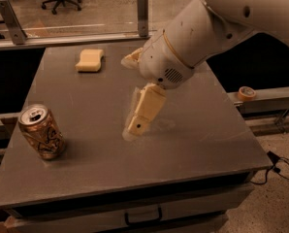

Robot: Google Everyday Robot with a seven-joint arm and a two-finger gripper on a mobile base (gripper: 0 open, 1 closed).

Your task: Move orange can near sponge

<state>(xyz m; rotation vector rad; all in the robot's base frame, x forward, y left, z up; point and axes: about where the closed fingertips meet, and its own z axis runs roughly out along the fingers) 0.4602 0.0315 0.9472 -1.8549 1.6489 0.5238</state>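
The orange can (41, 131) stands upright near the front left edge of the tabletop (207, 130), its dark swirly lettering too blurred to read (the silver top shows a pull tab), and the sponge (89, 60) lies well apart from it near the back edge. Right of both, the tool (140, 111) hangs over the tabletop's middle with nothing seen in its hold. It is fully open, and the arm (193, 47) is cut off at upper right.
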